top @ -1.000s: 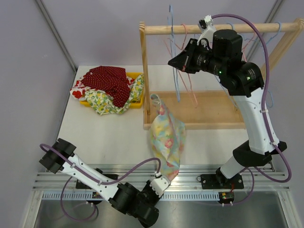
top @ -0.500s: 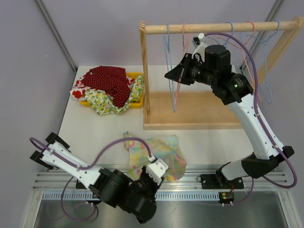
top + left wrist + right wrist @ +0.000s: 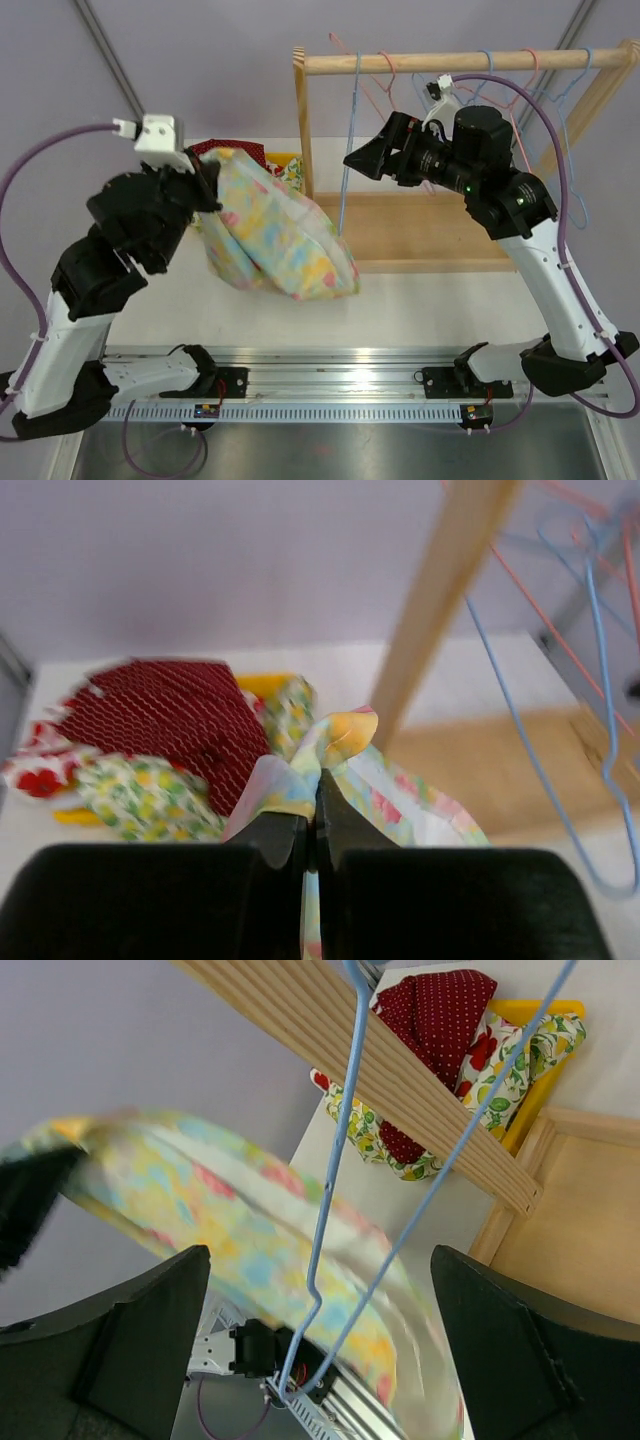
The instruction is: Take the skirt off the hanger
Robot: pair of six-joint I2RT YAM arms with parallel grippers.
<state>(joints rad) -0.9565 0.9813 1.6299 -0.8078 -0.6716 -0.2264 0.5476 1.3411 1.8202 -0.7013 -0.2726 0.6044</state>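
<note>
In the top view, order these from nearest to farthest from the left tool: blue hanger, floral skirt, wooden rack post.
1. Floral skirt, held in the left tool.
2. Wooden rack post, to its right.
3. Blue hanger, farther right, past the post.

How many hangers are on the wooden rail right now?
5 hangers show: a blue and a pink by the left post, then blue, pink and blue toward the right end. The right arm may hide more.

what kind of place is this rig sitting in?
Probably a lab test cell, not a home: white table boxed in by plain lilac-grey panels, slotted aluminium mounting rail along its near edge, wooden garment rack with wire hangers.
</note>
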